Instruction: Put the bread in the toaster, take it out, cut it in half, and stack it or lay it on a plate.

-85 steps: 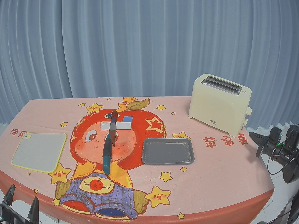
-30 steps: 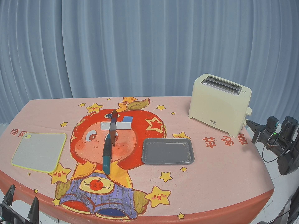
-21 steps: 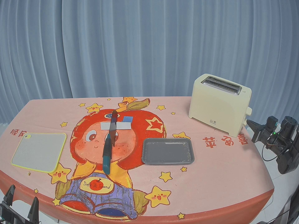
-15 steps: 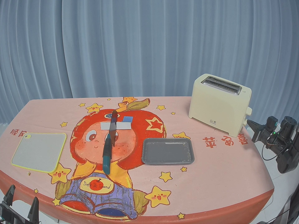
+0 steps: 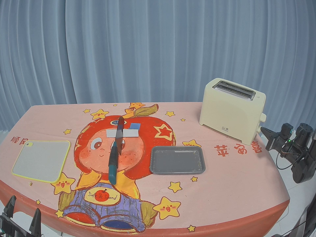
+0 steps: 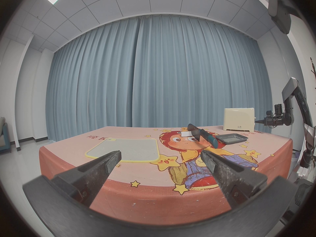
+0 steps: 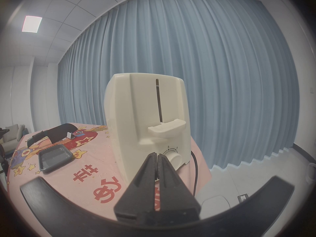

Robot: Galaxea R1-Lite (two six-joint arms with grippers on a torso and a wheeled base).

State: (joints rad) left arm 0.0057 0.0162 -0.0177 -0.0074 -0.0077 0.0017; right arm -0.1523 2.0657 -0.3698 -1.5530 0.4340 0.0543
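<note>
The cream toaster [image 5: 232, 114] stands at the table's back right; I cannot tell what sits in its top slots [image 5: 234, 90]. My right gripper [image 5: 264, 130] hangs off the table's right edge, shut and empty, its tip pointing at the toaster's end. In the right wrist view that gripper [image 7: 157, 158] sits just below the lever [image 7: 166, 127], by the dial [image 7: 171, 156]. A teal-handled knife [image 5: 115, 152] lies mid-table, blade propped on a small white rest [image 5: 126, 133]. A grey plate [image 5: 177, 160] lies empty beside it. My left gripper [image 6: 160, 157] is open, below the near left edge.
A white cutting board with a yellow rim [image 5: 42, 160] lies at the table's left. A blue curtain hangs behind the table. The printed tablecloth is bare between the plate and the toaster [image 7: 144, 116]. The toaster's cord [image 7: 195, 168] drops behind it.
Since 2.8 s ago my right gripper has risen and moved in toward the toaster's lever end; over the last second it has barely shifted. Nothing on the table moved.
</note>
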